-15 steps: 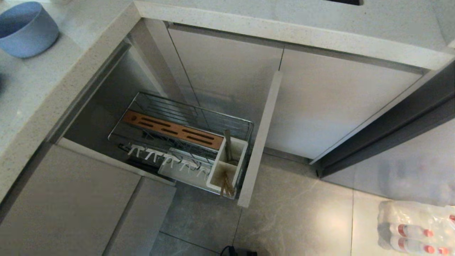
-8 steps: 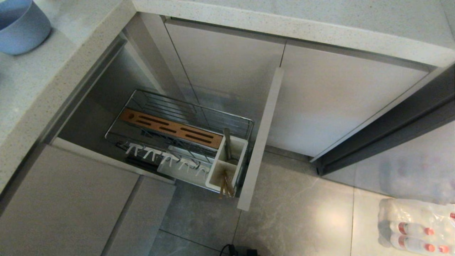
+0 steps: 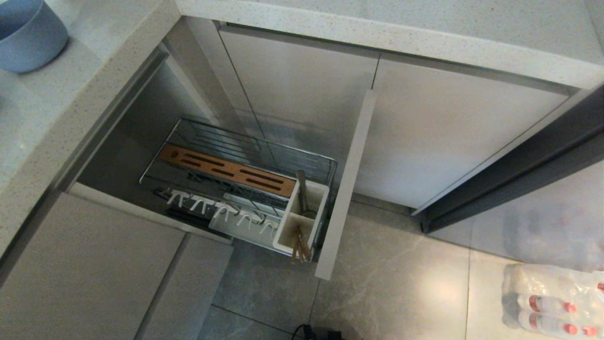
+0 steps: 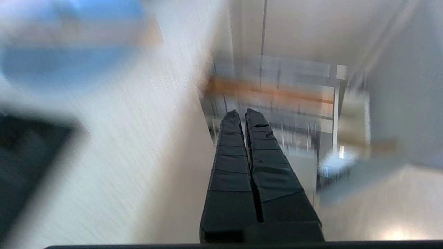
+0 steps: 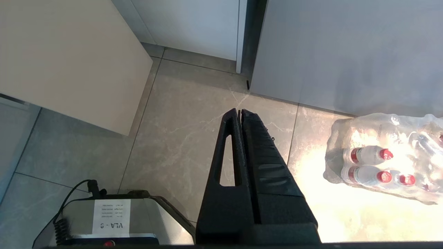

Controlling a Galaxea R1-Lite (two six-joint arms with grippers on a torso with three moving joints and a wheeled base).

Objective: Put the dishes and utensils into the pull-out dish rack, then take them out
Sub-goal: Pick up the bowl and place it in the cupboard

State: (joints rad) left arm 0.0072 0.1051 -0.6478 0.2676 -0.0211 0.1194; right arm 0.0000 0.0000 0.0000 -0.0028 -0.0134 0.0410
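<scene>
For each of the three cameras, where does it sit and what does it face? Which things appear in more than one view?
Head view: high on the robot, facing down at the pulled-out chrome wire dish rack; no arm shows.
Left wrist view: behind the shut left claw, facing the rack's brown slotted wooden strip.
Right wrist view: behind the shut right claw, facing the grey floor tiles.
Shared: the wrapped pack of red-capped bottles, in head and right wrist views.

Our head view has shifted since a second ago, so the bowl (image 3: 29, 34) on the countertop (image 3: 56, 118) now sits nearer the picture's top-left corner, and the pull-out dish rack (image 3: 236, 208) sits slightly left; nothing itself moved.
</scene>
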